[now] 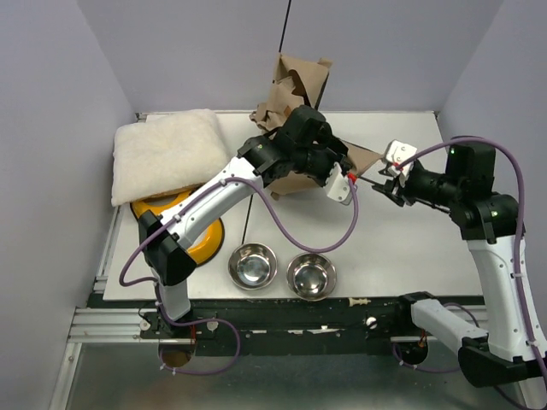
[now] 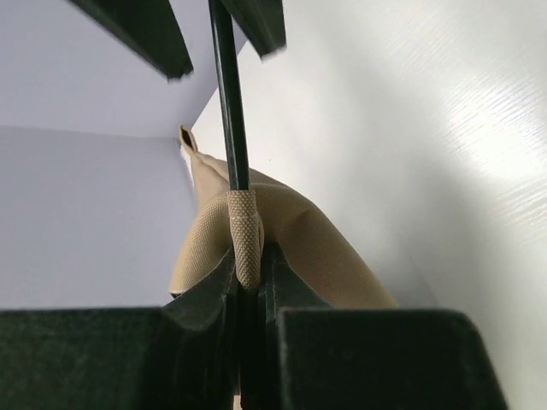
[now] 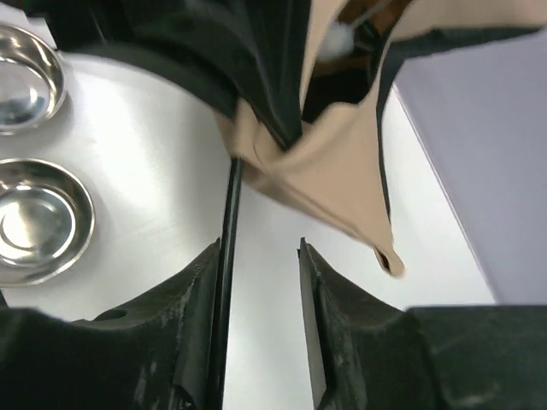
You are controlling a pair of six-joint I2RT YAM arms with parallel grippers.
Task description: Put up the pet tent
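The pet tent is a crumpled tan heap at the back centre, partly under my left arm. My left gripper is shut on a tan woven pole pocket at a tent corner, with a thin black pole running into it. My right gripper faces it from the right. In the right wrist view this gripper is open, and a black pole lies along the inner face of its left finger. A loose tent corner and the white pompom hang just beyond.
A cream fluffy cushion lies at the back left over an orange disc. Two steel bowls stand near the front edge; they also show in the right wrist view. Grey walls close the back and sides.
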